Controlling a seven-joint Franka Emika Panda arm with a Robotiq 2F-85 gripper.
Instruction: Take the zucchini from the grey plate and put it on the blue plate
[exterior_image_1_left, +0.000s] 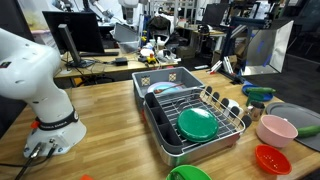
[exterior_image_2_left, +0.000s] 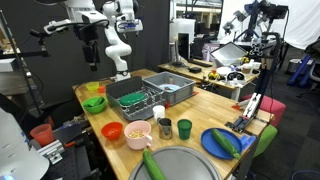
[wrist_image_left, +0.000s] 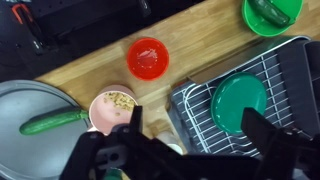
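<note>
Evidently, the zucchini is seen lying on the grey plate beside the pink bowl, while the jaws are held wide apart overhead, presumably so it can be straddled.

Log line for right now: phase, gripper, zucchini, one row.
phase: approach, nothing grasped | gripper: open, empty | zucchini: lying on grey plate, beside pink bowl
</note>
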